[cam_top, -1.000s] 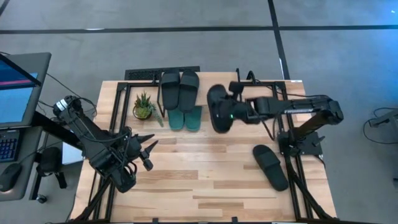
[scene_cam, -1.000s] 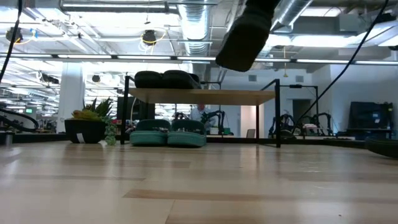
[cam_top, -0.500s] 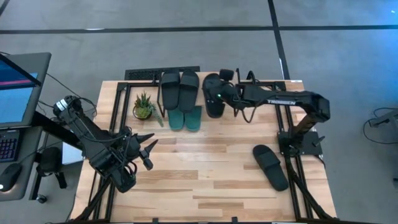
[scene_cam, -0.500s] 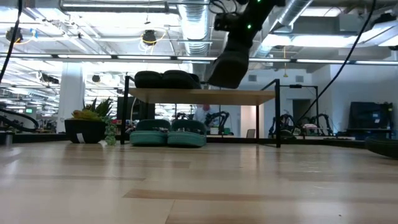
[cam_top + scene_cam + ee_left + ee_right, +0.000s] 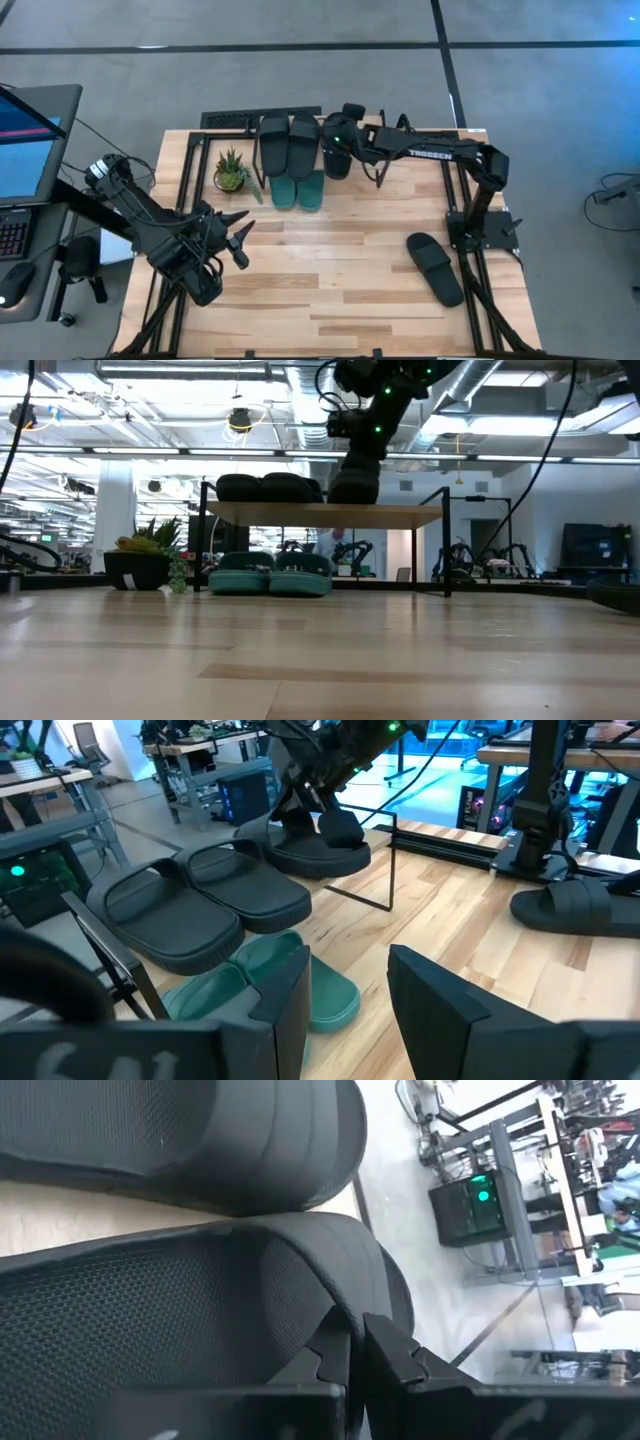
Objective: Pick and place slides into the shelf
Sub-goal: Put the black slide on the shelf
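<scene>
Holding a black slide [image 5: 336, 150] by its strap, your right gripper [image 5: 347, 132] is sitting at the upper middle of the high view, fingers pinched tight. The slide is resting on the shelf [image 5: 325, 514] top, just beside two other black slides [image 5: 289, 141]. Two teal slides [image 5: 272, 574] are lying under the shelf. One more black slide [image 5: 435, 268] is lying at the lower right of the table. Your left gripper [image 5: 240, 243] is waiting at the lower left, fingers partly open and holding nothing
</scene>
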Robot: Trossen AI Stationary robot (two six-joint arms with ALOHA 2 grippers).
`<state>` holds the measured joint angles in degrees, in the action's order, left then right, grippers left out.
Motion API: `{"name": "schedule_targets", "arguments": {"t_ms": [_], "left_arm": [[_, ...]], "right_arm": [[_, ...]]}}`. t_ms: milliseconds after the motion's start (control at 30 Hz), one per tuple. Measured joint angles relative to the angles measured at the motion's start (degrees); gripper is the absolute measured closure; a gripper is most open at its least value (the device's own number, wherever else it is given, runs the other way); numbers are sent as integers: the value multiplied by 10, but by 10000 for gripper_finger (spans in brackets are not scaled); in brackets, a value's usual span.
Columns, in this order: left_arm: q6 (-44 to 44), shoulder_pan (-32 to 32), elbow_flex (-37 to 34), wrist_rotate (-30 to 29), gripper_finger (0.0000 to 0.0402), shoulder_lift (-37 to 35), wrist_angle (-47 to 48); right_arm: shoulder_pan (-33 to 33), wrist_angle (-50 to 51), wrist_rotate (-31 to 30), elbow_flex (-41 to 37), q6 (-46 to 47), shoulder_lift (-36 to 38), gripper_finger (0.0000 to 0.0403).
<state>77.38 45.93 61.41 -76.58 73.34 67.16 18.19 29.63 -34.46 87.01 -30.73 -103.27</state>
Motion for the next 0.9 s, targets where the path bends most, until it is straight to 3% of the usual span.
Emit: {"name": "schedule_targets", "arguments": {"t_ms": [733,900], "left_arm": [[9,-11,-1,2,276,0,12],[10,-11,-1,2,276,0,12]], "right_arm": [[18,-50,46,23,-42,-39,402],[18,-49,47,23,-42,-39,371]]}}
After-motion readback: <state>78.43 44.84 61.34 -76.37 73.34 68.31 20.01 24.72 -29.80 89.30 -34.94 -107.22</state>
